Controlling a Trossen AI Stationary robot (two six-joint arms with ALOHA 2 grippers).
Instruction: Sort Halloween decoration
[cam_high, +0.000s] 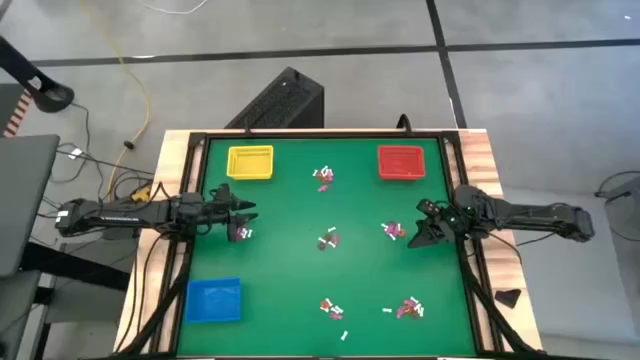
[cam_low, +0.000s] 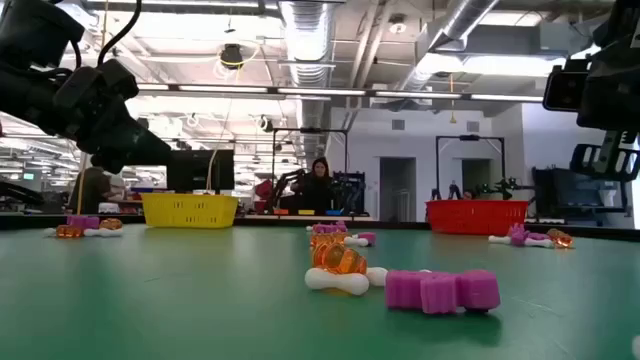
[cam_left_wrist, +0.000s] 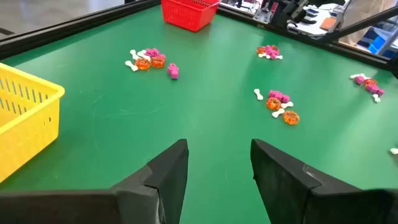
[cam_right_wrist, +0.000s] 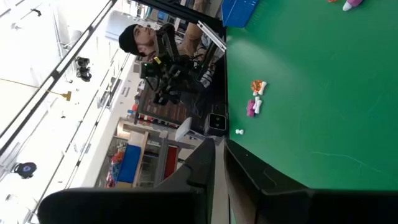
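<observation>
At frame left, the left tool (cam_high: 243, 211), fingers parted and empty, is poised just above a trinket cluster (cam_high: 241, 233). Right of centre, the right tool (cam_high: 419, 224), nearly closed, is held just beside another cluster (cam_high: 393, 231).

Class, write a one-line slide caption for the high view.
Trinkets scattered between three trays; left gripper and right gripper flank the mat.
</observation>
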